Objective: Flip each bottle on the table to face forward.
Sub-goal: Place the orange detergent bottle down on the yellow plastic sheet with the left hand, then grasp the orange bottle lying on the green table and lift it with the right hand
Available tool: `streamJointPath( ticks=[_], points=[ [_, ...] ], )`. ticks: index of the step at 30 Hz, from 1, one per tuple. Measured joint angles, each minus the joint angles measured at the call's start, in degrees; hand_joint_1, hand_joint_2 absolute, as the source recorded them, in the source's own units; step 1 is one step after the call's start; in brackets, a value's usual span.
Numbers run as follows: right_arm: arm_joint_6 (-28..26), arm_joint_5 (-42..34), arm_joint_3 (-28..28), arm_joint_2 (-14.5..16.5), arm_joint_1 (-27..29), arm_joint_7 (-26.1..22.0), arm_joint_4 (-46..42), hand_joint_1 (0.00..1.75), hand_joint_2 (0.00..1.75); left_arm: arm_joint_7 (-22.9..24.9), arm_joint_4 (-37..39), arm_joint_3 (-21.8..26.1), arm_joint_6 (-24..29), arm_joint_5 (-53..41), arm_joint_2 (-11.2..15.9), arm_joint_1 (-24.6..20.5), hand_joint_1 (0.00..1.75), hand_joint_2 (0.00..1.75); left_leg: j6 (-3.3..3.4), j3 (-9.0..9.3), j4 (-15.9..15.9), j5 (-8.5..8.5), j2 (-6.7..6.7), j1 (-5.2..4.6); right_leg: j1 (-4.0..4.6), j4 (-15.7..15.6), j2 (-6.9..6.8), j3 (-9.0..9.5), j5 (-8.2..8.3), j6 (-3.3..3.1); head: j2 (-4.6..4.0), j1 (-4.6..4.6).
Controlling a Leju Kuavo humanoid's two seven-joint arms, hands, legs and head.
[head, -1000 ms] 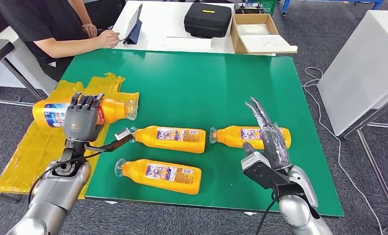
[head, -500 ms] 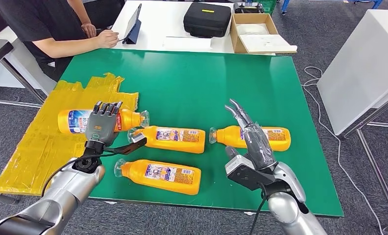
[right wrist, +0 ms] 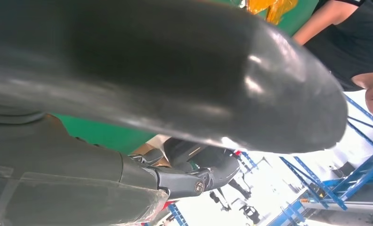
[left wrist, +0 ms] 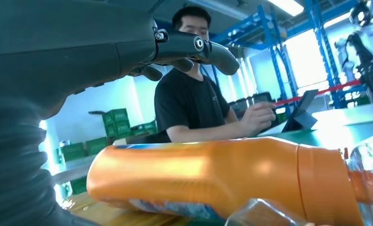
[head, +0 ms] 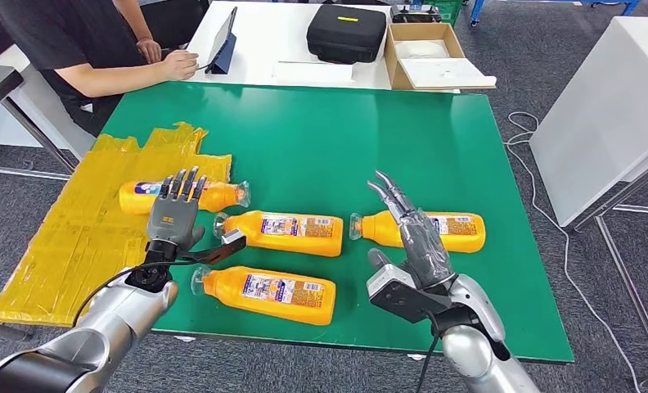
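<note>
Green covers the table (head: 345,139) from edge to edge, with crumpled yellow plastic sheet (head: 83,221) spread over its left end. At that end the left hand (head: 173,217) is raised with its fingers (head: 186,184) spread and extended over an orange bottle (head: 186,196) lying on its side, the thumb swung out to the side. Whether the fingertips touch the bottle I cannot tell; nothing is gripped. From the left wrist camera the same bottle (left wrist: 222,176) lies just beside the palm, a strip of blue and white label showing low on its side.

On the other side, the right hand (head: 415,241) stands open with its fingers (head: 390,192) straight and close together, angled above the cap end of the right bottle (head: 423,229), holding nothing.

Two more bottles lie on the green: the middle bottle (head: 280,232) and the near bottle (head: 263,291). All three on the green have clear caps pointing left and busy printed labels facing up, the writing too small to read.

Beyond the table, a person in a black shirt (head: 92,49) sits at a white desk (head: 280,41) writing at a tablet (head: 225,41), beside a black case (head: 347,33) and a cardboard box (head: 431,53).
</note>
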Motion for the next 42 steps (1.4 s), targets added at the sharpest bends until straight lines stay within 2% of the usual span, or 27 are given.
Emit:
streamJointPath(
  ticks=[6, 8, 9, 11, 13, 15, 16, 18, 20, 23, 27, 33, 42],
  points=[
    [-0.2, 3.3, 0.2, 0.1, 0.9, 1.2, 0.0, 0.0, 0.0, -0.4, -0.5, 1.3, 0.8, 1.8, 0.0, -0.3, 0.0, 0.0, 0.0, -0.01, 0.0, 0.0, -0.01, 0.0, 0.0, 0.0, 0.0, 0.0, 0.0, 0.0, 0.0, 0.0],
    [-0.5, 4.7, 0.1, 0.0, 1.5, 2.0, 0.1, 0.0, 0.0, -3.4, -2.4, 3.5, 0.9, 5.7, 0.0, -0.1, 0.0, 0.0, 0.0, -0.01, 0.0, 0.0, 0.0, 0.0, 0.0, 0.0, 0.0, -0.01, 0.0, 0.0, 0.0, -0.01],
    [-0.6, 5.3, 0.0, -0.1, 1.9, 2.5, 0.1, 0.0, 0.0, -7.0, -3.7, 5.5, 0.9, 9.8, -0.1, 0.1, 0.0, 0.0, 0.0, -0.02, 0.0, 0.0, 0.0, 0.0, 0.0, 0.0, 0.0, -0.02, 0.0, 0.0, 0.0, 0.0],
    [-1.0, 6.6, -0.8, -0.4, 2.6, 3.3, 0.5, 0.0, 0.87, -18.5, -5.8, 11.6, 0.3, 22.6, -0.3, -0.2, 0.0, 0.0, 0.0, -0.03, 0.0, 0.0, 0.02, 0.0, 0.01, 0.0, 0.01, -0.04, 0.0, 0.0, 0.0, 0.0],
    [-1.5, 8.6, -2.5, -0.9, 3.5, 4.0, 1.2, 0.0, 1.75, -31.2, -7.0, 19.4, -4.4, 40.5, -0.5, -1.1, 0.0, 0.0, 0.0, -0.02, 0.0, -0.01, 0.06, 0.0, 0.01, 0.0, 0.03, -0.03, 0.0, 0.0, 0.0, -0.01],
    [-1.7, 11.8, -5.0, -1.6, 4.6, 5.2, 2.0, 0.0, 1.75, -38.6, -8.7, 26.8, -15.1, 58.9, -0.5, -1.7, 0.0, 0.0, 0.01, 0.0, 0.0, -0.01, 0.08, 0.0, 0.0, 0.0, 0.04, -0.03, 0.01, -0.01, 0.0, -0.01],
    [-1.5, 13.6, -6.6, -1.9, 5.1, 5.9, 2.4, 0.0, 1.75, -40.0, -9.8, 29.8, -21.3, 66.5, -0.5, -1.6, 0.0, 0.0, 0.0, -0.01, 0.0, -0.01, 0.08, 0.0, 0.0, 0.0, 0.04, -0.03, 0.01, -0.01, 0.0, -0.02],
    [-0.5, 16.1, -9.8, -2.8, 5.8, 6.7, 3.4, 0.0, 1.75, -40.5, -12.1, 34.1, -30.5, 76.9, -0.4, -1.0, 0.0, 0.0, 0.0, -0.01, 0.0, 0.0, 0.06, 0.0, 0.0, 0.0, 0.02, -0.03, 0.01, -0.01, 0.0, -0.02],
    [0.4, 17.1, -12.8, -3.6, 6.1, 6.8, 4.2, 0.0, 1.75, -40.5, -14.1, 36.6, -34.1, 81.6, -0.3, -0.1, 0.0, 0.0, 0.0, -0.03, 0.0, 0.0, 0.04, -0.01, 0.0, 0.0, 0.01, -0.03, 0.01, -0.01, 0.0, 0.0],
    [1.4, 18.3, -15.8, -4.1, 6.5, 7.3, 5.1, 0.0, 1.75, -40.8, -16.1, 38.2, -35.1, 84.8, -0.4, 1.0, 0.0, 0.0, 0.01, -0.04, 0.0, -0.01, 0.05, -0.02, -0.01, 0.0, 0.03, -0.03, 0.01, -0.01, 0.0, 0.0],
    [3.4, 20.4, -19.3, -5.9, 7.1, 8.7, 7.0, 0.0, 1.75, -41.2, -18.9, 37.6, -36.7, 91.0, -0.3, 2.6, 0.0, 0.0, 0.02, -0.05, 0.0, -0.02, -0.02, -0.06, -0.03, 0.0, -0.03, -0.04, 0.0, -0.01, 0.0, -0.01],
    [4.8, 24.1, -23.7, -8.2, 7.0, 8.1, 13.1, 0.0, 1.75, -40.6, -21.8, 33.1, -36.1, 96.6, 0.0, 4.3, 0.0, 0.0, 0.04, -0.09, 0.0, -0.03, -0.11, -0.05, -0.04, 0.0, -0.04, -0.03, 0.01, 0.0, 0.0, -0.01],
    [6.6, 26.3, -24.2, -10.7, 2.1, 6.7, 24.1, 0.0, 1.75, -40.5, -23.9, 26.9, -34.0, 100.4, 0.1, 4.5, 0.0, 0.0, 0.07, -0.1, 0.0, 0.02, -0.06, -0.04, -0.03, 0.0, -0.03, -0.03, 0.1, -0.03, 0.0, -0.02]
  ],
)
